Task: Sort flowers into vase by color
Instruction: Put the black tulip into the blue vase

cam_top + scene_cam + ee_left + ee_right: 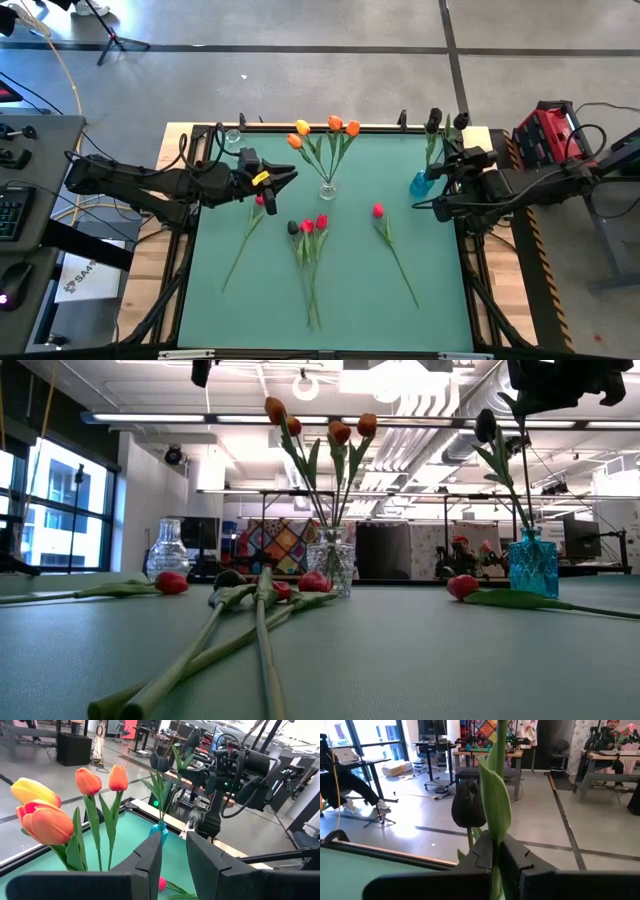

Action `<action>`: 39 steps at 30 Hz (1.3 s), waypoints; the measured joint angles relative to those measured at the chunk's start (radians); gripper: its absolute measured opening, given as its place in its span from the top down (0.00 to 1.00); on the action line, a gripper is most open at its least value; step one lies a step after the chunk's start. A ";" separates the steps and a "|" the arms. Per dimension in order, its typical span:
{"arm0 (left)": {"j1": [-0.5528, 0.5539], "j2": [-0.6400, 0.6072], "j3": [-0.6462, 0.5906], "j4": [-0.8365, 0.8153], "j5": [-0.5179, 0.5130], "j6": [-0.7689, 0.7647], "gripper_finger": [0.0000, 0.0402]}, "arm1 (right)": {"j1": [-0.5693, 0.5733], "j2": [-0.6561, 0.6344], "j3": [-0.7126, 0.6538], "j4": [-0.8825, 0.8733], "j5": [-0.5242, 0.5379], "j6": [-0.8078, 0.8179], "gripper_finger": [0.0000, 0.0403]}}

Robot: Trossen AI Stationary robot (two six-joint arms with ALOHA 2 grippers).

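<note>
Three orange tulips (325, 130) and a yellow one fill the clear vase (328, 188) mid-table while the right claw (496, 855) pinches a dark tulip (468, 804) over the blue vase (421, 184) near the right edge, left claw (285, 177) spread, empty.

- Around the clear vase (327, 188) of tulips (333, 125), mid-table, the left gripper (288, 177) hangs just beside it on the left.
- Between that vase and the blue vase (420, 184) lies bare green mat (380, 165).
- In front of the clear vase, red tulips (312, 226) and long stems clutter the mat.
- Behind-left of it stands an empty glass vase (233, 136).
</note>
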 joint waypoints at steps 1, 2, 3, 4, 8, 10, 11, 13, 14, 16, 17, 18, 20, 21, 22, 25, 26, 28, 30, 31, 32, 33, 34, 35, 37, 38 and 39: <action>0.000 0.000 0.000 -0.001 0.000 0.000 0.81 | 0.000 0.000 0.000 0.000 -0.002 0.000 1.00; 0.000 0.000 0.000 -0.006 0.000 0.000 0.81 | 0.000 0.000 0.000 -0.001 -0.003 -0.001 1.00; 0.000 0.000 0.000 -0.012 0.000 0.000 0.81 | 0.000 0.000 0.000 -0.001 -0.004 -0.001 1.00; 0.000 0.000 0.000 -0.019 0.000 -0.001 0.81 | 0.000 0.000 0.000 -0.001 -0.008 -0.001 1.00; 0.000 0.000 0.000 -0.056 0.000 -0.038 0.81 | 0.000 0.001 -0.002 0.004 -0.053 -0.001 1.00; -0.004 0.000 0.000 -0.069 -0.001 -0.052 0.81 | 0.000 0.001 0.006 0.002 -0.057 -0.007 1.00; -0.006 0.000 0.000 -0.070 -0.002 -0.055 0.81 | 0.000 0.001 0.018 0.001 -0.054 -0.019 1.00; -0.014 0.000 0.000 -0.078 -0.002 -0.072 0.81 | 0.000 0.001 0.053 -0.004 -0.034 -0.051 1.00; -0.017 0.000 0.000 -0.083 -0.001 -0.078 0.81 | 0.000 0.000 0.075 -0.004 -0.022 -0.078 1.00; -0.021 0.000 0.000 -0.090 -0.002 -0.079 0.81 | 0.000 0.000 0.113 -0.003 -0.006 -0.125 1.00; -0.023 0.000 0.000 -0.094 -0.004 -0.079 0.81 | 0.000 0.000 0.128 -0.002 -0.005 -0.144 1.00; -0.025 0.000 0.000 -0.099 -0.009 -0.080 0.81 | 0.000 0.000 0.137 -0.001 0.000 -0.161 1.00; -0.027 0.000 0.000 -0.104 -0.019 -0.080 0.81 | 0.000 0.000 0.138 -0.001 0.006 -0.175 1.00; -0.028 0.000 0.000 -0.104 -0.022 -0.080 0.81 | 0.000 0.000 0.133 0.002 0.019 -0.172 1.00; -0.029 0.000 0.000 -0.104 -0.027 -0.080 0.81 | 0.000 0.001 0.125 0.003 0.025 -0.159 1.00; -0.029 0.000 0.000 -0.104 -0.030 -0.080 0.81 | 0.000 0.000 0.098 0.005 0.022 -0.099 1.00; -0.029 0.000 0.000 -0.104 -0.031 -0.080 0.81 | 0.000 0.001 0.087 0.008 0.016 -0.088 1.00; -0.029 0.000 0.000 -0.104 -0.032 -0.079 0.81 | 0.000 0.001 0.067 0.017 -0.008 -0.071 1.00; -0.029 0.000 0.000 -0.104 -0.032 -0.079 0.81 | 0.000 0.002 0.053 0.031 -0.021 -0.069 1.00; -0.029 0.000 0.000 -0.104 -0.032 -0.079 0.81 | 0.000 0.002 0.049 0.035 -0.028 -0.068 1.00; -0.029 0.000 0.000 -0.104 -0.032 -0.079 0.81 | 0.000 0.002 0.043 0.037 -0.032 -0.068 1.00; -0.029 0.000 0.000 -0.105 -0.032 -0.079 0.81 | 0.000 0.002 0.037 0.037 -0.038 -0.068 1.00; -0.029 0.000 0.000 -0.109 -0.032 -0.078 0.81 | 0.000 0.002 0.030 0.038 -0.044 -0.068 1.00; -0.029 0.000 0.000 -0.114 -0.033 -0.078 0.81 | 0.000 0.002 0.020 0.038 -0.056 -0.067 1.00; -0.029 0.000 0.000 -0.137 -0.053 -0.081 0.81 | -0.001 0.002 -0.004 0.042 -0.094 -0.065 1.00; -0.029 0.000 0.000 -0.159 -0.065 -0.092 0.81 | 0.000 0.002 -0.015 0.047 -0.111 -0.061 0.99; -0.029 0.000 0.000 -0.187 -0.071 -0.102 0.81 | 0.000 0.002 -0.024 0.050 -0.132 -0.050 0.98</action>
